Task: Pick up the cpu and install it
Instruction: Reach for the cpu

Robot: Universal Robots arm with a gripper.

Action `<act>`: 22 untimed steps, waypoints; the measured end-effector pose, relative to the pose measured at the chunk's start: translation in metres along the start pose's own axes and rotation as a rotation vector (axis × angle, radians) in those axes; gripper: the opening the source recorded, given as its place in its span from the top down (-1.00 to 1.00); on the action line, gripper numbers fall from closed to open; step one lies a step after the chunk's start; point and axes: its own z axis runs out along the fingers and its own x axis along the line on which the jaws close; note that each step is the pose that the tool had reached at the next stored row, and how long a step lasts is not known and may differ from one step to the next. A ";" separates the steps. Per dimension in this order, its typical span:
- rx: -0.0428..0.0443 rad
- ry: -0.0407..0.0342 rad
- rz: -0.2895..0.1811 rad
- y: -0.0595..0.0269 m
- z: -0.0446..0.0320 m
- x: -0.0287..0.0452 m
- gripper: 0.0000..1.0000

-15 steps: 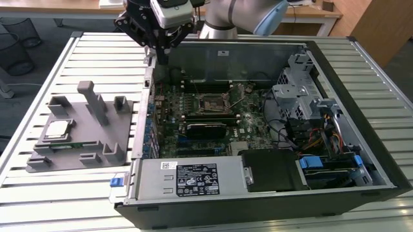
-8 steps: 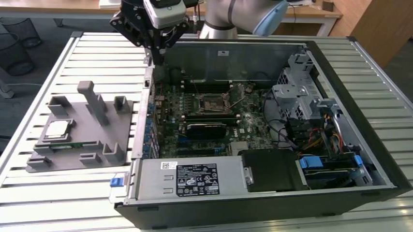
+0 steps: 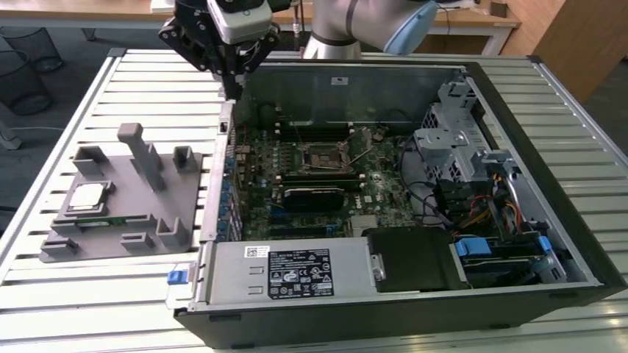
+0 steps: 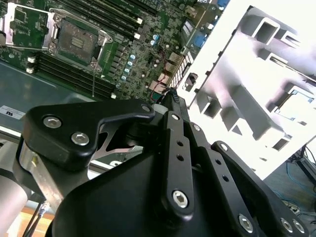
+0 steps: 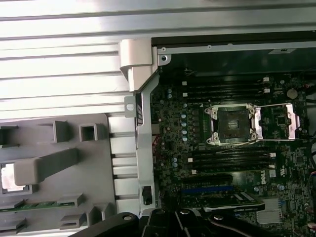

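On a slatted grey metal counter (image 3: 59, 309), a black tower computer case (image 3: 393, 323) lies on its side with its interior open to view. A silver robot arm with pale blue joint caps (image 3: 343, 26) reaches in from the far edge of the counter. Inside the case sits a green motherboard (image 3: 324, 176). Just beside the case, on the exterior view's left, rests a grey plastic fixture tray with upright posts and pockets (image 3: 147, 213).

The arm's black pincer (image 3: 234, 92) hangs over the case wall nearest the tray, towards the far end of that wall. Its fingers are clenched together on nothing, and it touches neither case nor tray.

On the motherboard, the square processor socket (image 5: 232, 126) stands uncovered in both wrist views, its metal load plate (image 5: 289, 121) swung open beside it.

The cpu (image 3: 88, 195) — a small flat square chip with a silver-grey top — lies flat in a tray pocket, well apart from the pincer. A long narrow green memory stick (image 3: 108, 220) lies in a slot near it.
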 end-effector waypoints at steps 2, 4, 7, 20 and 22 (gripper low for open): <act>0.0001 0.0002 0.000 -0.0002 0.0001 0.0022 0.79; 0.0001 0.0003 0.000 -0.0003 0.0002 0.0044 0.79; 0.0001 0.0004 0.000 -0.0006 0.0004 0.0077 0.79; 0.0001 0.0009 0.000 -0.0018 0.0012 0.0232 0.79; 0.0000 0.0009 0.000 -0.0019 0.0014 0.0259 0.79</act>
